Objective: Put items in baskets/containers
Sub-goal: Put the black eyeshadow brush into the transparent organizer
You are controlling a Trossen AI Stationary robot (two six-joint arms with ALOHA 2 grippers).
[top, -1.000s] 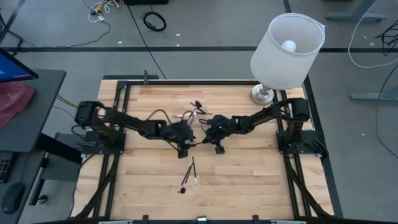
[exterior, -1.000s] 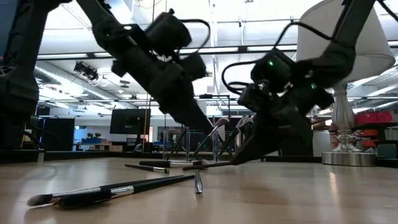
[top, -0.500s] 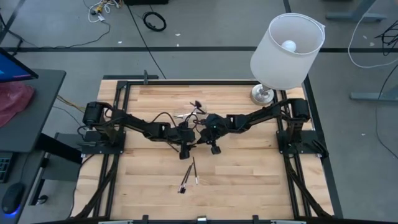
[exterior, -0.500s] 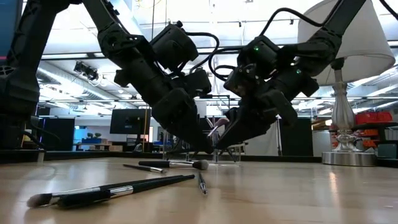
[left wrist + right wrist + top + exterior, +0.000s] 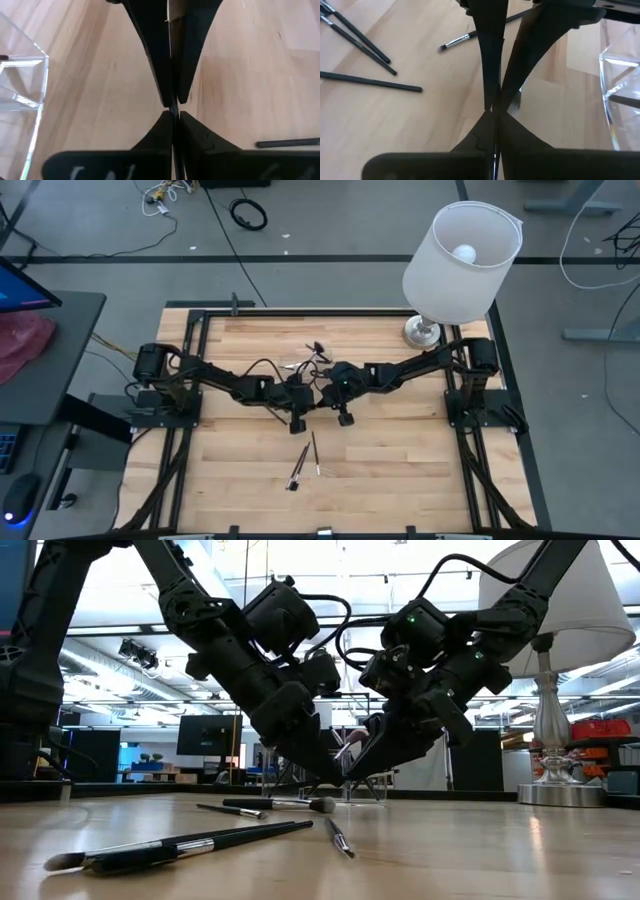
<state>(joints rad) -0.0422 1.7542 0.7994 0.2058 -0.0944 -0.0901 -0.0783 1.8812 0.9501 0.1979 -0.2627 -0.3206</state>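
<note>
My left gripper (image 5: 310,406) (image 5: 335,782) and my right gripper (image 5: 325,400) (image 5: 353,777) stand side by side at mid-table, slanting down toward each other. Both are shut, their tips low over the wood. The wrist views show a thin dark brush handle between the fingers of my left gripper (image 5: 172,106) and my right gripper (image 5: 492,107). Just behind them lies the clear container (image 5: 312,363) (image 5: 366,787) (image 5: 620,95) with brushes in it. Loose brushes lie flat on the table nearer the front: a thin one (image 5: 338,837) (image 5: 316,453), a long pair (image 5: 180,846) (image 5: 298,467) and a fluffy-tipped one (image 5: 270,805).
A lamp with a white shade (image 5: 462,250) stands on its metal base (image 5: 422,332) at the table's far right. More brushes (image 5: 370,81) lie on the wood beside my left gripper. The near half of the table holds only the loose brushes.
My left gripper has come down toward the table and shut. My right gripper has moved toward the table's left, close beside it. The thin brush near the front has turned on the table, its near end swinging toward the right.
</note>
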